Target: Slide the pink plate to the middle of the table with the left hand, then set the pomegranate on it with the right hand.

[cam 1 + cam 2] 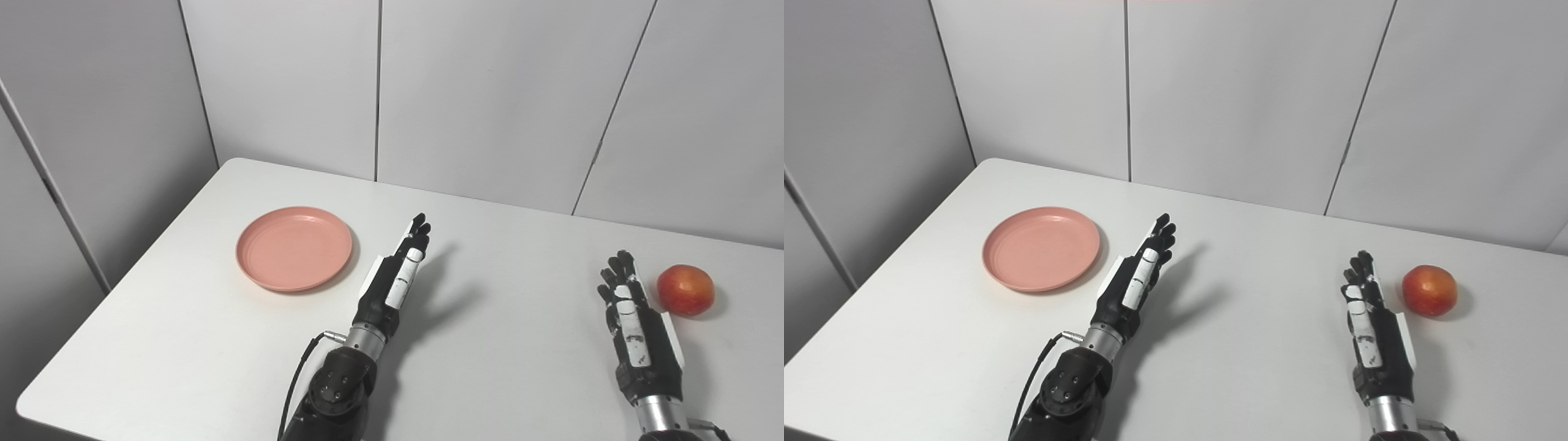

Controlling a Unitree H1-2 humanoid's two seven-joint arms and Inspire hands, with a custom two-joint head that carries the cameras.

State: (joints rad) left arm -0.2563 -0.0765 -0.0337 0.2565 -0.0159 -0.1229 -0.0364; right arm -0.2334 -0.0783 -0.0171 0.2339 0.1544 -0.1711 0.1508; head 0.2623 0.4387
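A pink plate lies empty on the left part of the white table. My left hand is open with its fingers straight, raised a little over the table just right of the plate and apart from it. A red pomegranate rests on the table at the right. My right hand is open, edge-on, just left of the pomegranate and not touching it. The plate, left hand, right hand and pomegranate also show in the right eye view.
Grey wall panels stand behind the table's far edge. The table's left edge runs diagonally past the plate. A black cable loops beside my left forearm.
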